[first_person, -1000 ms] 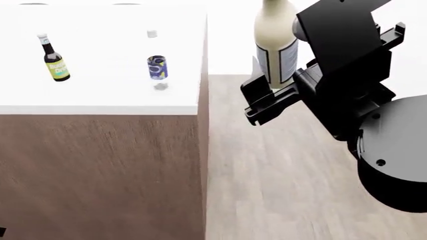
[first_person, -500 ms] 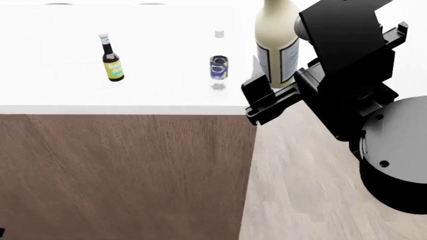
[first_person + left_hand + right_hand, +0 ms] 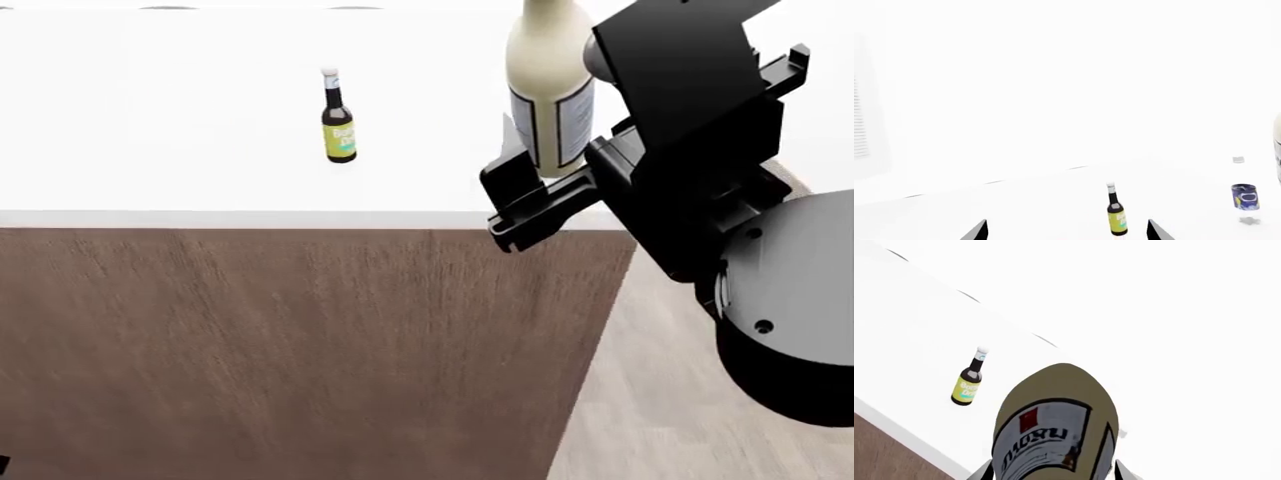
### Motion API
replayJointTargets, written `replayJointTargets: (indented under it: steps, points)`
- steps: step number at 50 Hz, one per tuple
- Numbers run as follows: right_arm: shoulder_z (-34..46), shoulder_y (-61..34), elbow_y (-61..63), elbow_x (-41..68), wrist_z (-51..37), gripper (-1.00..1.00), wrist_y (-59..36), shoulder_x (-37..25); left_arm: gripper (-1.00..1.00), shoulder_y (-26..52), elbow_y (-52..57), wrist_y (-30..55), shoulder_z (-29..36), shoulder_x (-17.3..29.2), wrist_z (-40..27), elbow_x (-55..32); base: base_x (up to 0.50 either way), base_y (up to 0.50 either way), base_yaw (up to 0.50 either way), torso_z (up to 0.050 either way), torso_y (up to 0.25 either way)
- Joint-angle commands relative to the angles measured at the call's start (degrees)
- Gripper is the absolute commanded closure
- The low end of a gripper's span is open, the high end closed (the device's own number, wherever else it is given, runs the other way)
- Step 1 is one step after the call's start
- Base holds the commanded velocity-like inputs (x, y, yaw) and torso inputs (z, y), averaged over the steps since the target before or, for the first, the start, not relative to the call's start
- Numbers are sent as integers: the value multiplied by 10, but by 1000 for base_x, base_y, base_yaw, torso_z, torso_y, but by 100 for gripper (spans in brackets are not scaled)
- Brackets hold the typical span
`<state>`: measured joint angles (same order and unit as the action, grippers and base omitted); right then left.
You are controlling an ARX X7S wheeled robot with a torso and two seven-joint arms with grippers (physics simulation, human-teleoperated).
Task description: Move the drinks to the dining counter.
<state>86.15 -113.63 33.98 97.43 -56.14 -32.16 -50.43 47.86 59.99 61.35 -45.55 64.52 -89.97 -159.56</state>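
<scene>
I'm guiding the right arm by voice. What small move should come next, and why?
Probably lower the cream bottle onto the counter, right of the dark bottle. The right gripper holds it upright over the white top, and the clear bottle already stands there.

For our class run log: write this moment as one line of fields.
right gripper: holding tall cream bottle upright | left gripper: open, empty | dining counter: small dark bottle, clear blue-label bottle standing | phase: carrying

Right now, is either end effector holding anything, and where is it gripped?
The right end effector holds the tall cream bottle by its lower body, upright. The left end effector shows only open fingertips with nothing between them.
</scene>
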Motion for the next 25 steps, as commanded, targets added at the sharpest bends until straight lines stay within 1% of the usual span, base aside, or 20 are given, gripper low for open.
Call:
replayJointTargets:
  steps: [1,25]
  points:
    - [-11,-2,2,-19,0,100,-10,0,-100,-3,0,2,0,-2,0,2,-3,500,0,0,0]
    - [-14,2,-6,-18,5,100,-17,8,-100,-3,0,2,-2,-1,0,1,-3,500,0,0,1]
